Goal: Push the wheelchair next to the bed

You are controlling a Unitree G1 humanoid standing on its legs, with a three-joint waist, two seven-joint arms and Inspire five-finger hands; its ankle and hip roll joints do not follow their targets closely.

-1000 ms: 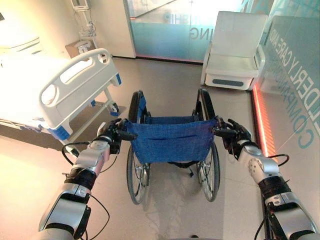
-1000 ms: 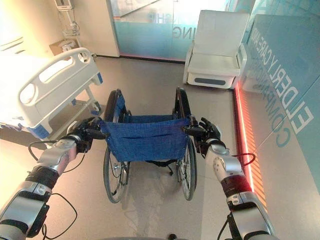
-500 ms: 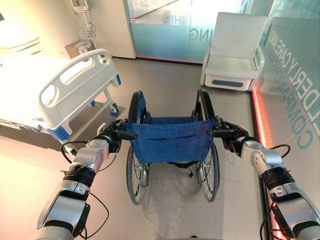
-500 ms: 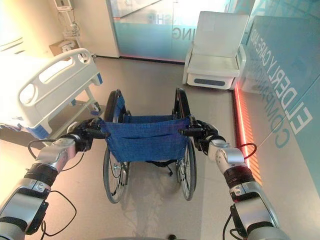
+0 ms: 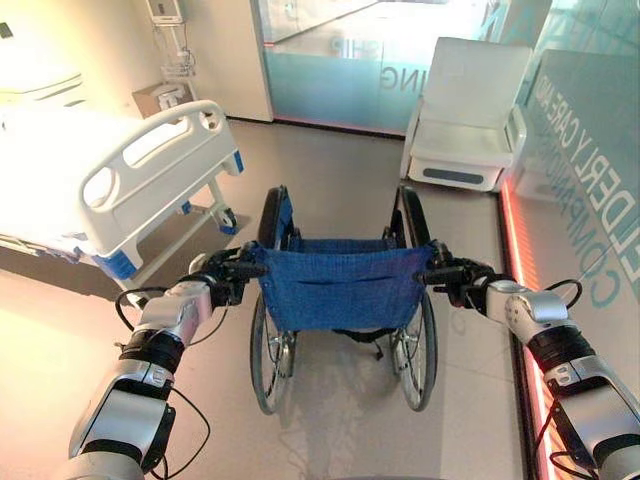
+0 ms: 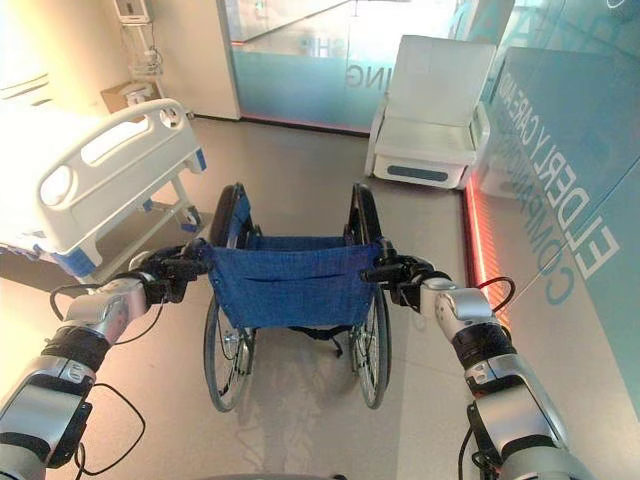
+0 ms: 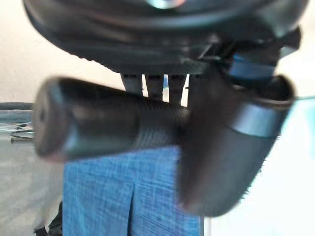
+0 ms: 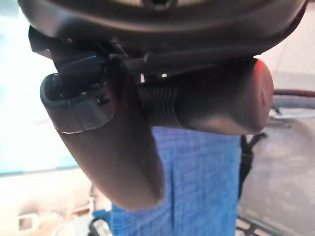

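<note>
my left hand point(image 5: 222, 274) is curled round the left black push handle point(image 5: 247, 270) of the wheelchair with the blue fabric backrest point(image 5: 342, 290), and my right hand point(image 5: 462, 284) is curled round the right black push handle point(image 5: 437, 274). the chair stands on the pale glossy floor point(image 5: 340, 420), facing away from me. the white hospital bed with the slotted plastic footboard point(image 5: 150, 170) lies ahead to my left, apart from the chair. a white padded armchair point(image 5: 468, 115) sits ahead to my right, by the frosted glass wall point(image 5: 335, 60).
</note>
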